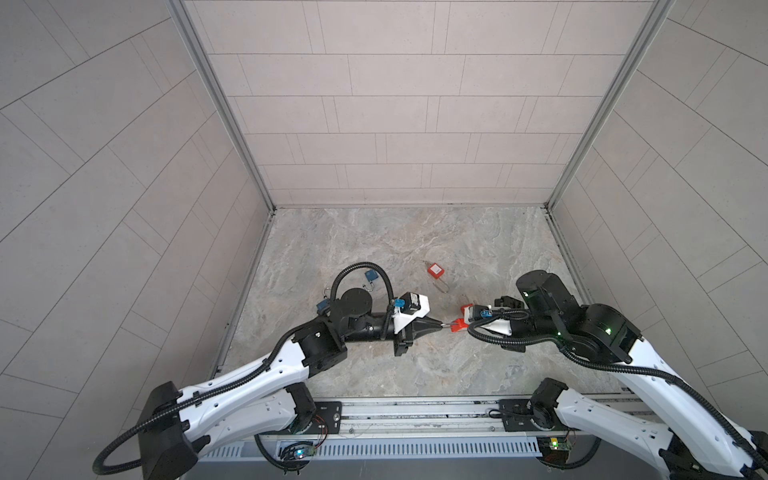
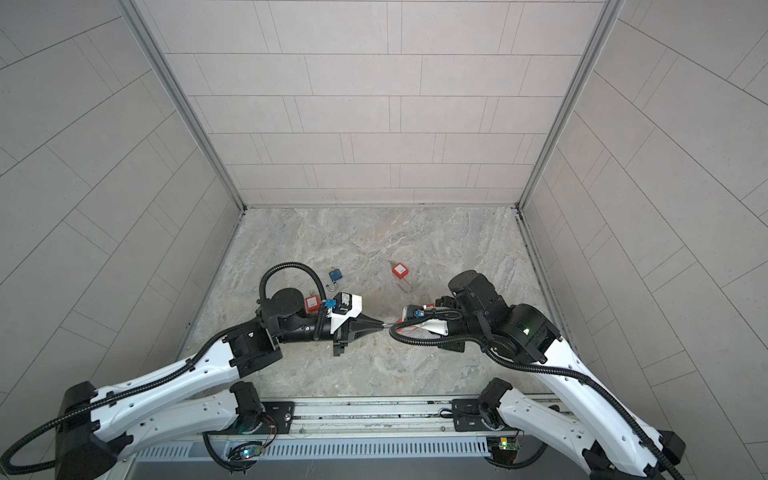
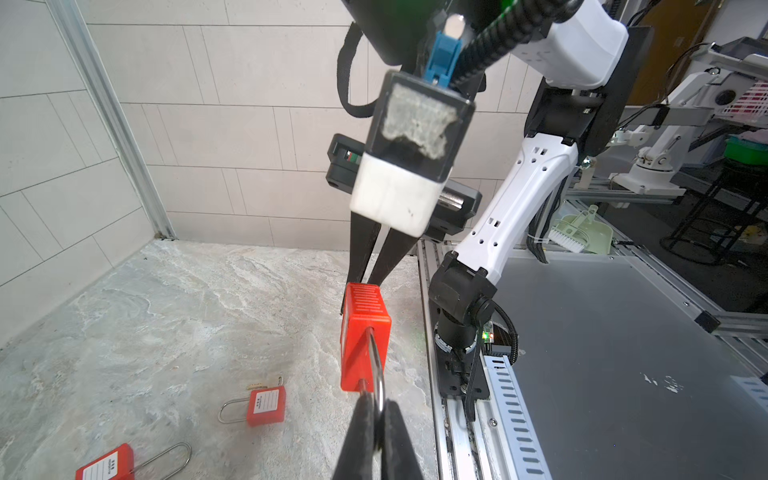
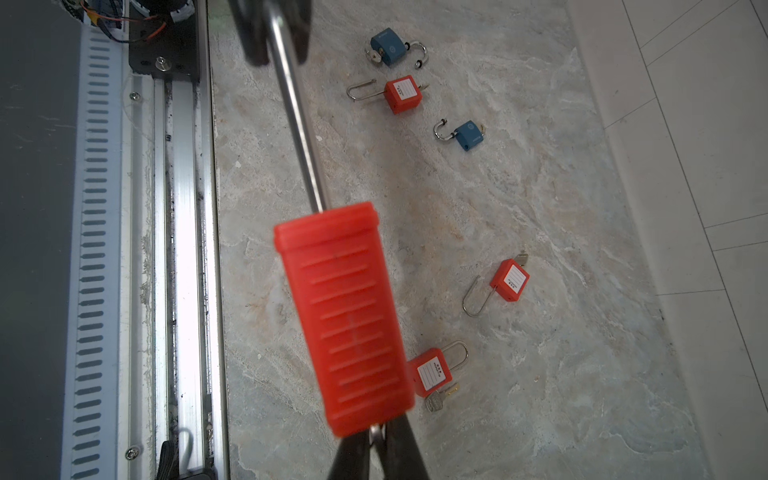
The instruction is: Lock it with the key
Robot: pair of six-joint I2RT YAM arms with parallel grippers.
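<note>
Closest to the left wrist camera, the left gripper (image 3: pixel 376 411) is pinched tight on the steel shackle (image 3: pixel 376 365) of the red padlock (image 3: pixel 363 332), which hangs in the air above the marble floor (image 3: pixel 166 332). At the far end of its body the right gripper (image 3: pixel 365 279) has its fingers drawn nearly together; the body hides what they pinch. A spare red padlock (image 3: pixel 266 405) lies whole on the floor, and a cropped red padlock (image 3: pixel 106 463) is cut by the frame edge.

The right wrist view fills that gap. The right gripper is clamped on a blurred sliver of grey metal, the key (image 4: pixel 375 430), at the body's end. The shackle runs as a long rod to the left gripper, whose fingers are cut off at the edge. This view shows two blue padlocks with open shackles together, the near-rail blue padlock (image 4: pixel 388 45) and the far blue padlock (image 4: pixel 469 135).

In a top view the red padlock is a small patch between the meeting tips. In a top view the right arm's cable (image 2: pixel 415 338) covers nearly all of it.
</note>
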